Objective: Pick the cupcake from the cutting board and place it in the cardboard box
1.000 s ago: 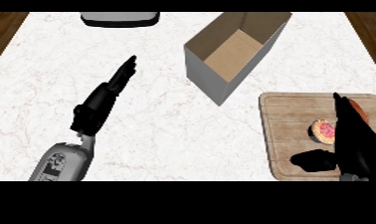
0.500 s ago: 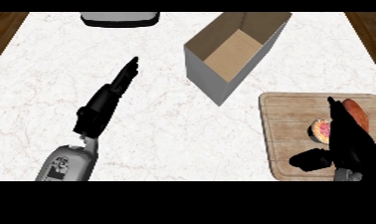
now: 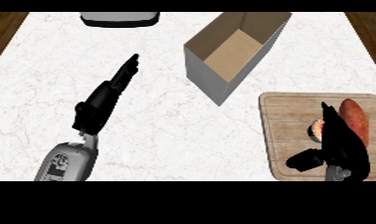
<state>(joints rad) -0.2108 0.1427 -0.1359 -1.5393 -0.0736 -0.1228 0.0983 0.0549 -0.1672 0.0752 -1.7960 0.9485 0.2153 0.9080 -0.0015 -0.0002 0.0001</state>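
A white marbled surface (image 3: 169, 133) seen from steeply above. The landmark is an open cardboard box (image 3: 234, 54), standing slantwise a little right of the middle, its brown inside bare.

Below and to the right of the box, well apart from it, a wooden cutting board (image 3: 290, 118) lies on the surface at the lower right edge of the view. The cupcake (image 3: 317, 129) sits on this board, only a sliver of its pink and orange top showing. Just right of the cupcake lies a long reddish-brown thing, like a sweet potato (image 3: 355, 118), also on the board.

The right hand (image 3: 339, 141) is over the board, farther from the box than the cupcake's visible edge. Its black fingers point up toward the box side and cover most of the cupcake; the thumb sticks out to the left, lower on the board. The fingers look fairly straight, and whether they touch or grip the cupcake cannot be told.

Left of the box, well apart from it, the left hand (image 3: 103, 101) lies above the bare surface with fingers straight and close together, pointing up and right toward the box, holding nothing. Its grey forearm (image 3: 66, 161) runs to the lower edge.

Above and left of the box, at the far edge of the surface, part of a grey and dark appliance (image 3: 120, 18) shows.
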